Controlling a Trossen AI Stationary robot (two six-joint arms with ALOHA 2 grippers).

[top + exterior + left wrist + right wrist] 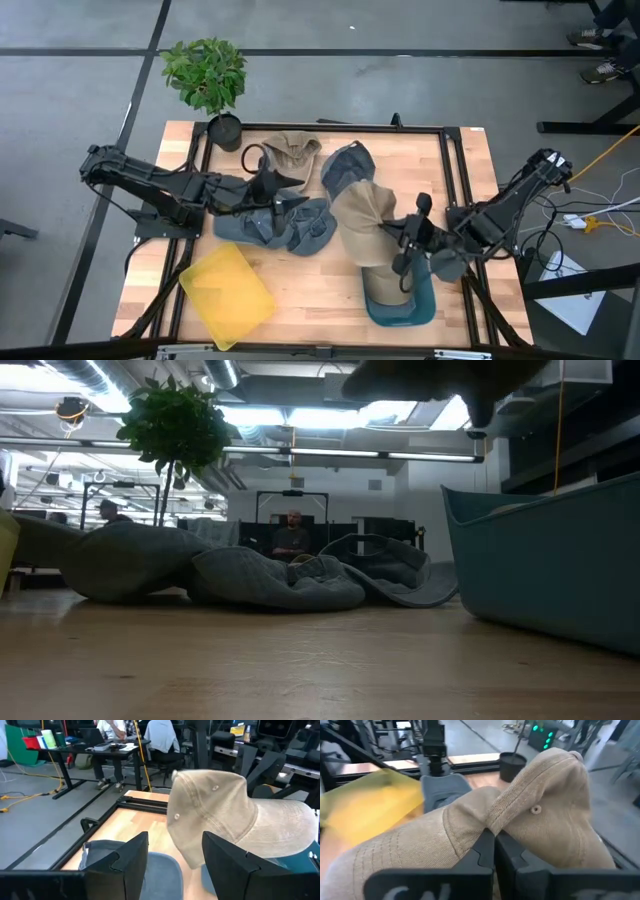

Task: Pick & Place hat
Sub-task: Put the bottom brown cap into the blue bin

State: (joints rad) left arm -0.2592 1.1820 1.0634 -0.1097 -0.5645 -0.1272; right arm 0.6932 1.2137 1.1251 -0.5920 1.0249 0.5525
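Observation:
A tan cap (362, 215) is up in my right gripper (392, 232), which is shut on it just beyond the teal bin (425, 305). A second tan hat (385, 282) lies inside that bin. My left gripper (288, 193) hovers open over a heap of grey-blue hats (300, 228) at the table's middle. From the left wrist view the tan cap (225, 815) shows ahead of the open fingers (127, 857). Another tan hat (292, 150) and a dark grey cap (345, 165) lie toward the far edge. My right gripper pinches the tan cap between its two fingers (482, 851) at the seam where brim meets crown (487, 827). The fingers come from the table's right side. The cap is lifted off the table, its crown (555, 805) bulging beyond the fingers.
A yellow bin (228, 293) sits at the near left corner. A potted plant (210, 75) stands at the far left edge. A black frame (455, 170) runs around the tabletop. In the low view the teal bin's wall (550, 560) rises on the right, grey hats (250, 575) beyond.

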